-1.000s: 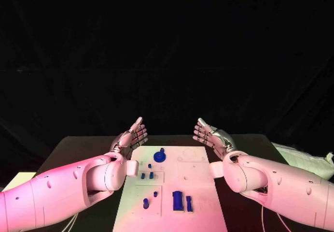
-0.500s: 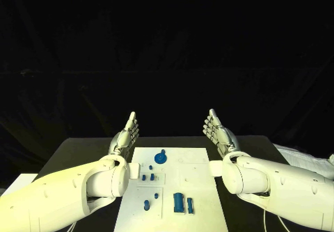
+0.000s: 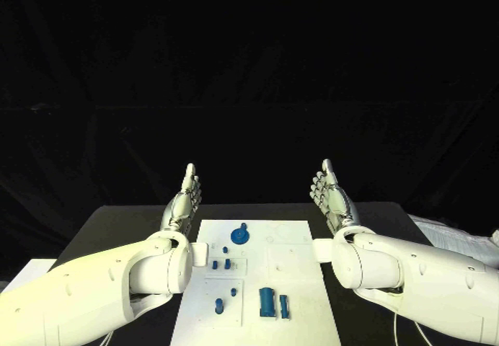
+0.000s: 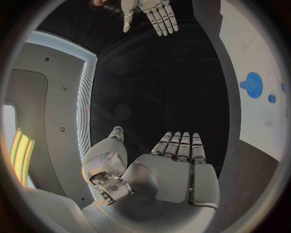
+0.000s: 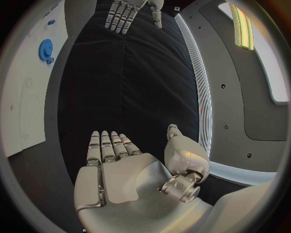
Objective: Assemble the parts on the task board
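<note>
The white task board (image 3: 283, 277) lies in the middle of the black table. On it a blue gear (image 3: 240, 234) sits near the far end, small blue pegs (image 3: 219, 263) stand mid-board, and two longer blue pieces (image 3: 273, 302) lie near the front. My left hand (image 3: 183, 202) is raised above the board's far left corner, flat with fingers straight, holding nothing. My right hand (image 3: 332, 196) is raised above the far right corner, also flat and empty. The left wrist view has the left hand (image 4: 172, 170), the gear (image 4: 251, 84) and the right hand (image 4: 150, 13). The right wrist view has the right hand (image 5: 118, 170), the gear (image 5: 46, 49) and the left hand (image 5: 128, 11).
Some crumpled white material (image 3: 458, 234) lies at the table's right edge. A pale object (image 3: 29, 272) sits off the table's left front corner. Bare black table (image 3: 120, 227) flanks the board on both sides.
Both hands have moved apart and opened from slightly bent fingers to flat, palms still facing inward, fingers straight and together, and risen a little. The parts on the board have not moved.
</note>
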{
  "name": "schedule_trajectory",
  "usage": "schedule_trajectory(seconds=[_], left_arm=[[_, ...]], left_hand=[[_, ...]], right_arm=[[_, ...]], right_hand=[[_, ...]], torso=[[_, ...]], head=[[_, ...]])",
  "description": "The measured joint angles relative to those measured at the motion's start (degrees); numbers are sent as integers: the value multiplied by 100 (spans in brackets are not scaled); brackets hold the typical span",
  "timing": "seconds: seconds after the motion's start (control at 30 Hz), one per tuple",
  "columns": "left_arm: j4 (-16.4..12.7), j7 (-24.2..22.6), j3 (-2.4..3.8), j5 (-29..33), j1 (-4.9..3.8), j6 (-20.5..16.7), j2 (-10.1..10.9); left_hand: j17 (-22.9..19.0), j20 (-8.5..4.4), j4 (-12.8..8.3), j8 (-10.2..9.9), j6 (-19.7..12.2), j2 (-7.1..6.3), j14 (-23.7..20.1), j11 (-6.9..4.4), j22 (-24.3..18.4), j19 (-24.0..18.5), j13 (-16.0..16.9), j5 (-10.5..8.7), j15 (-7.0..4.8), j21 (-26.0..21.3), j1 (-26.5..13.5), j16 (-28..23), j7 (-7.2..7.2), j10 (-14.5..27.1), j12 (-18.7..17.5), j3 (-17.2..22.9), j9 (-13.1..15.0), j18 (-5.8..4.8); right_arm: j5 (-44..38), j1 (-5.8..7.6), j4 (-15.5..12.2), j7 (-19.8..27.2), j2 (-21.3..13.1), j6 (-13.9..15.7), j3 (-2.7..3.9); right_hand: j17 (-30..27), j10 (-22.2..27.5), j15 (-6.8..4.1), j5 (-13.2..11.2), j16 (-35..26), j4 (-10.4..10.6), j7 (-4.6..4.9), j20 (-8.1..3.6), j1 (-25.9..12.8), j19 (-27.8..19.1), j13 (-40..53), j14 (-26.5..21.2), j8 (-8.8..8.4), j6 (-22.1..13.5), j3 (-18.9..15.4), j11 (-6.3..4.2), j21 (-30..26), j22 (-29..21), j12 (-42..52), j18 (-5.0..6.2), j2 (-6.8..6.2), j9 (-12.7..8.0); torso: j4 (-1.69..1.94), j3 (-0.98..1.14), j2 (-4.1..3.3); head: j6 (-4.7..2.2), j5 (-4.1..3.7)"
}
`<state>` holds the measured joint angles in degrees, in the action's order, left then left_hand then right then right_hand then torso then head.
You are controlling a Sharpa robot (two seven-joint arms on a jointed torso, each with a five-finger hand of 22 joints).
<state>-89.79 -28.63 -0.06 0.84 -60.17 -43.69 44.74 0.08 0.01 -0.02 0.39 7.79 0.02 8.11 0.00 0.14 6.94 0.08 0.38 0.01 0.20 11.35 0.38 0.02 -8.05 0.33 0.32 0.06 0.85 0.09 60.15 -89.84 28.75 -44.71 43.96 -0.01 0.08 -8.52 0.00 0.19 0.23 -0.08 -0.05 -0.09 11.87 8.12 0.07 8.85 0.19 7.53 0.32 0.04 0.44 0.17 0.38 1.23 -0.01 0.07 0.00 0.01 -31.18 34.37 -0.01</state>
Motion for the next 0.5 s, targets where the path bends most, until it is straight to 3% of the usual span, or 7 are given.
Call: schedule_trajectory(seconds=[0.2, 0.23, 0.3, 0.37, 0.5], left_arm=[[-1, -6, 0, -12, 0, -15, 0], [-2, -8, 0, -13, 0, -17, 0], [-2, -9, 0, -14, 1, -23, 0], [-2, -10, 0, -15, 1, -25, 0], [-2, -12, 0, -16, 1, -28, 0]], left_hand=[[0, 4, 0, 0, -187, -5, -196, -1, -6, -217, 1, 0, -4, 0, -260, 0, -3, 186, 0, 0, -1, 1], [0, 0, 0, 1, -361, -3, -374, 0, -6, -509, 1, 0, -1, 0, -419, 0, 0, 292, 0, 0, -1, 0], [1, -5, 0, 0, -723, 2, -758, -7, -6, -666, 1, 0, -1, 0, -854, 0, -4, 732, 0, 0, -1, 1], [0, 0, 0, 0, -751, -2, -780, -1, -6, -673, 1, 0, 0, 0, -1081, 0, -6, 775, 0, 0, -1, 0], [1, 0, 0, 0, -751, -2, -780, -1, -6, -673, 2, 0, 0, 0, -1091, 0, -6, 775, 0, 0, -1, 1]], right_arm=[[12, 0, 0, 11, 0, 18, 0], [13, 0, -1, 12, 0, 20, 0], [16, 0, -2, 15, 0, 24, -1], [18, 0, -2, 16, 0, 27, -1], [21, 0, -2, 18, 0, 29, -1]], right_hand=[[1, 173, 0, 0, 0, 0, 15, 22, -248, -162, 0, -160, 0, -150, 0, -8, -23, -8, 0, -89, -8, 1], [1, 295, 3, 0, 0, 0, 6, 20, -404, -272, 0, -289, 0, -249, 0, -2, -23, -9, 0, -89, -3, 1], [1, 745, 2, 0, 0, 0, 6, 12, -730, -710, 1, -771, 0, -680, 0, -2, -23, -11, 0, -89, -2, 1], [2, 824, -1, 0, 0, 0, 3, 10, -1125, -786, 1, -856, 0, -733, 0, -8, -23, -12, 0, -89, -4, 1], [0, 824, -1, 0, 0, 0, 3, 10, -1150, -786, 2, -856, 0, -733, 0, -8, -23, -12, 0, -89, 6, 2]], torso=[[0, 0, 0], [0, 0, 0], [0, 0, 0], [0, -1, 0], [0, 0, 0]], head=[[0, 0], [-1, 0], [-1, 0], [-1, 0], [-1, 0]])
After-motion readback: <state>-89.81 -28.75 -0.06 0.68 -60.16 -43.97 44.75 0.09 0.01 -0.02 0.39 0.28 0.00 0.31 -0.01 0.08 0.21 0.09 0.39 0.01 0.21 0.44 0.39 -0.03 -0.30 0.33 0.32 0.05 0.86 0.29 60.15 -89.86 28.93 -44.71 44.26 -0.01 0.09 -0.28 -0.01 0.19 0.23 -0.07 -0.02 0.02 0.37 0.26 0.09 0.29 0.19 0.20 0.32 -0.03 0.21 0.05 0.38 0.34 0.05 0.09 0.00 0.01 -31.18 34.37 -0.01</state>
